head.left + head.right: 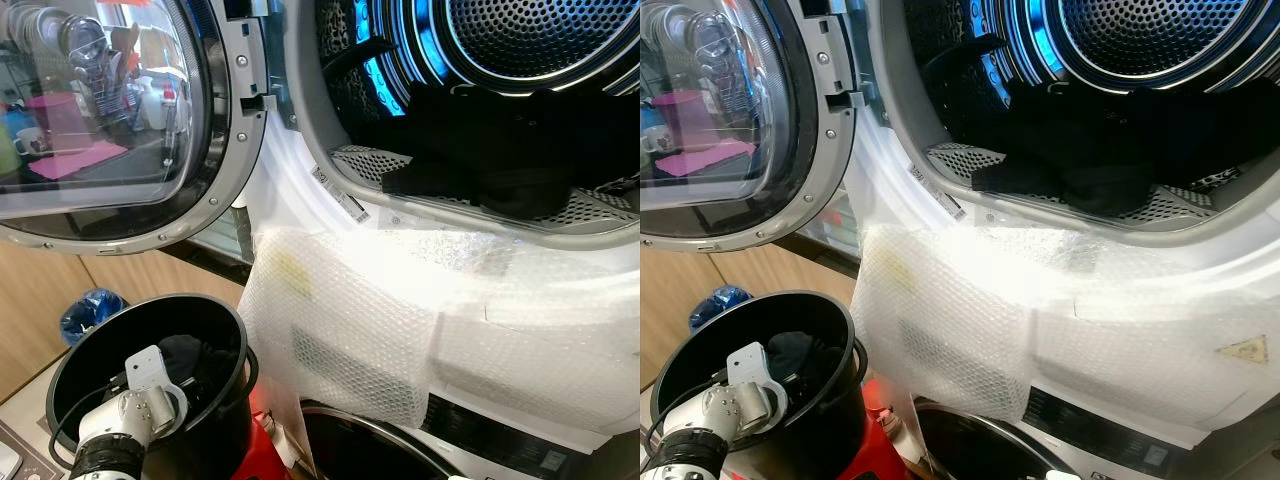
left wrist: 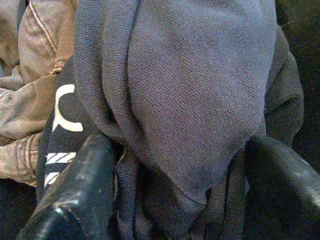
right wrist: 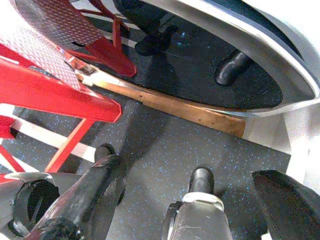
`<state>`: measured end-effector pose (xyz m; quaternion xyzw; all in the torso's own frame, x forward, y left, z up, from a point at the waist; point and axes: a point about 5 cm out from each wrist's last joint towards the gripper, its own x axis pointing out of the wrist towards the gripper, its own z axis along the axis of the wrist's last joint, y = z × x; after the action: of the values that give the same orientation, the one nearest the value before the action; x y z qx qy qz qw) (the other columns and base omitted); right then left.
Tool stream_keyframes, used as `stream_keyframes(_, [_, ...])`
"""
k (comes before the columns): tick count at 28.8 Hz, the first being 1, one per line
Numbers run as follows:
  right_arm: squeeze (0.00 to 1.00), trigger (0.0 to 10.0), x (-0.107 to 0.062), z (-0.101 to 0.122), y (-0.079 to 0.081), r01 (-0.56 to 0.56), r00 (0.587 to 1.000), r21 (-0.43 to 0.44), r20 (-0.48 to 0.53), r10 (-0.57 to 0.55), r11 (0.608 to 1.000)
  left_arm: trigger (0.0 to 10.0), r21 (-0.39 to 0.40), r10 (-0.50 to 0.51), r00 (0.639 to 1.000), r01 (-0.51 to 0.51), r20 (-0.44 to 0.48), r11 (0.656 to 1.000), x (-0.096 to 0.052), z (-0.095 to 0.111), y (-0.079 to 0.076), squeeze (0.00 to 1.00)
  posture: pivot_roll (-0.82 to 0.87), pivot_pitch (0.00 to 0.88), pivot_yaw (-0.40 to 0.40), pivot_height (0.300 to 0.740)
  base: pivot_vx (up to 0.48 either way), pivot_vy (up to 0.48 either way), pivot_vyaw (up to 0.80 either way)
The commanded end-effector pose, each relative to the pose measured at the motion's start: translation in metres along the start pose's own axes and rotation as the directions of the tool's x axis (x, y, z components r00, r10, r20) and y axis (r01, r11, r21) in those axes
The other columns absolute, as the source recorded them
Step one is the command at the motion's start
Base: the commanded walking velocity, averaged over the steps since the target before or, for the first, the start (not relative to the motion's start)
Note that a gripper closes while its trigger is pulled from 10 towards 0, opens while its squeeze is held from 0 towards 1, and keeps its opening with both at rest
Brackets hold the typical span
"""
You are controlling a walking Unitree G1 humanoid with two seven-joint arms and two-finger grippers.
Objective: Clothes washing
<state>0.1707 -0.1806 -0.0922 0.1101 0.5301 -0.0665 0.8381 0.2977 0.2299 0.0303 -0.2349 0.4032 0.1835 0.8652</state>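
We've got a dark grey-blue garment [image 2: 185, 100] bunched between the left gripper [image 2: 180, 200] fingers down inside the black bucket [image 1: 215, 420], but that gripper is still open around the fabric. A tan denim piece [image 2: 30, 75] lies right beside it in there. More dark clothes [image 1: 490, 160] sit in the drum of the washing machine [image 1: 330, 215], whose door [image 1: 110, 120] hangs wide open above the bucket. Bubble wrap [image 1: 360, 320] covers the machine's front. Our right gripper [image 3: 190, 200] hangs over the speckled floor [image 3: 165, 150] with fingers apart, near a red stand [image 3: 50, 95].
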Motion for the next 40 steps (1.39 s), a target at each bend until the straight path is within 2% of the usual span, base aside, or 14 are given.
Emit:
stream_keyframes(1, [0.00,10.0,0.000,0.001,0.001,0.000,1.000,0.001,-0.006,0.000,1.000,0.0,-0.002,-0.015,0.999,0.015,-0.048,1.000,0.003,-0.011,-0.005,0.00,0.02,0.000,0.066,0.740,0.000,0.000,0.00])
stream_keyframes(13, [0.00,10.0,0.000,-0.003,0.003,-0.005,1.000,0.001,-0.020,0.005,1.000,0.0,-0.033,-0.018,0.999,0.016,-0.051,0.999,0.003,-0.012,-0.003,0.00,0.02,0.000,0.066,0.740,0.000,0.000,0.00])
stream_keyframes(29, [0.00,10.0,0.000,-0.003,-0.001,0.001,1.000,0.004,-0.022,-0.001,1.000,0.0,-0.057,-0.058,0.996,0.055,-0.062,0.997,0.003,-0.021,-0.015,0.00,0.01,0.000,0.068,0.740,0.000,0.000,0.00])
stream_keyframes(40, [0.00,10.0,0.000,-0.006,-0.002,0.006,1.000,-0.004,-0.029,-0.006,1.000,0.0,-0.078,-0.046,0.998,0.042,-0.042,0.996,0.001,-0.022,-0.011,0.00,0.00,0.000,0.084,0.740,0.000,0.000,0.00])
